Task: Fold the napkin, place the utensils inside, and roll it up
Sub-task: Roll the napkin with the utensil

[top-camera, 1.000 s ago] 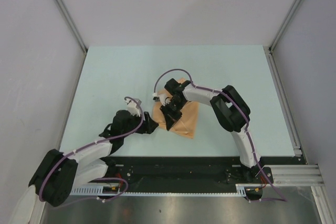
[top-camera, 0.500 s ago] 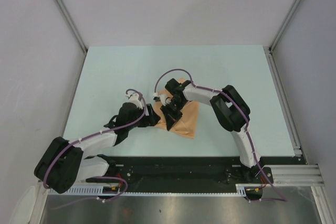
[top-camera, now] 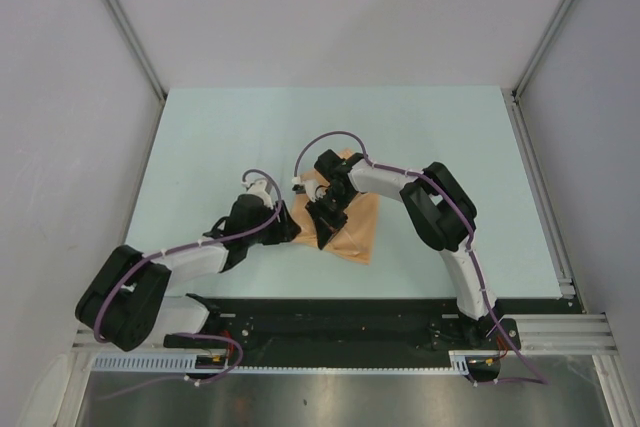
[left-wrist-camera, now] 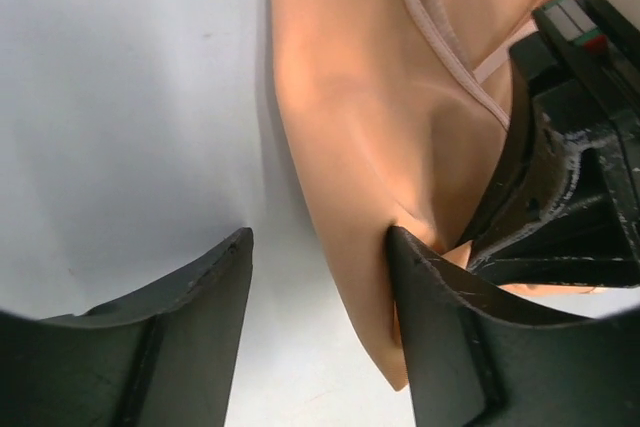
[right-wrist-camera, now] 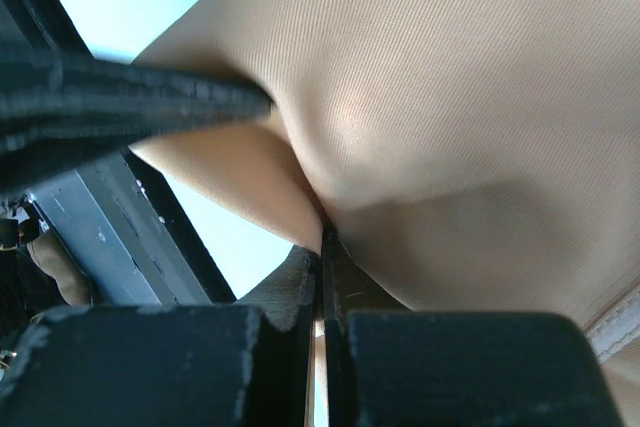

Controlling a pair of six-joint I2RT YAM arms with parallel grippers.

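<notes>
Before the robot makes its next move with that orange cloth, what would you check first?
1. Right claw shut on the napkin: ok.
2. Left claw open: ok.
3. Napkin's edge inside the open left claw: ok.
4. Spoon inside the napkin: cannot tell, none in view.
5. The two claws clear of each other: cannot tell, they sit very close.

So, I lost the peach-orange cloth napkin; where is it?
Top view: the peach-orange napkin lies centrally on the pale table, pinched by the right gripper, the open left gripper at its left edge.
</notes>
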